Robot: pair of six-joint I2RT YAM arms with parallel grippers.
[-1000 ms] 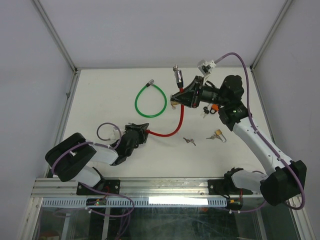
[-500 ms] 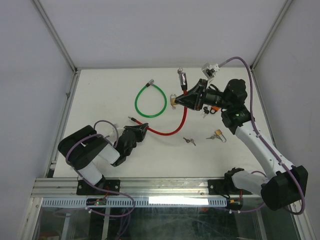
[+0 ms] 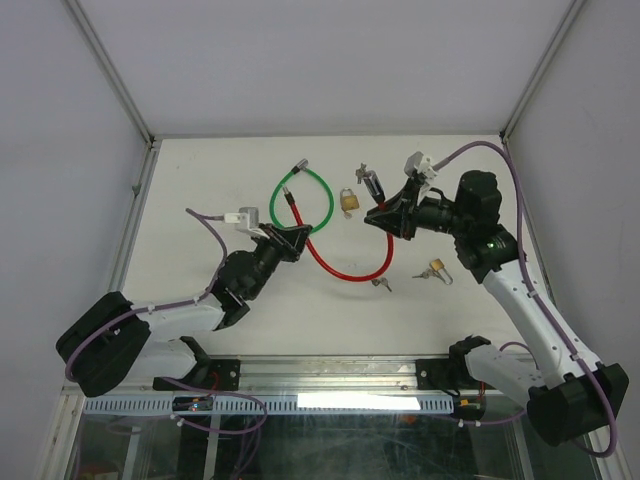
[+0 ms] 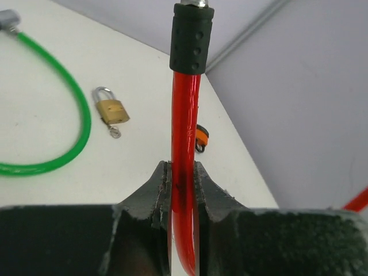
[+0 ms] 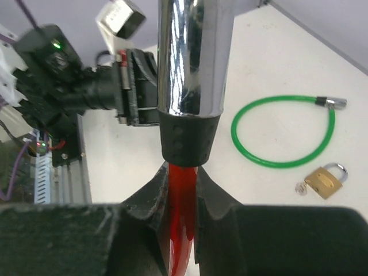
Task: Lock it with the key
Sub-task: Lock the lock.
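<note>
The red cable (image 4: 185, 115) (springy, probably slick) is clamped mid-frame near both ends by the left gripper (image 4: 183, 175) and right gripper (image 5: 183, 179).

Top view was bright and even, white table (image 3: 200, 190) almost washed out, shadows barely there, a blown-out white strip (image 3: 370, 401) at 6 o'clock. Wrist cams were soft at 6, fingers (image 4: 144, 198) and red cable (image 4: 185, 144) smeared; chrome lock barrel (image 5: 190, 57) had streaky glare at 12.
</note>
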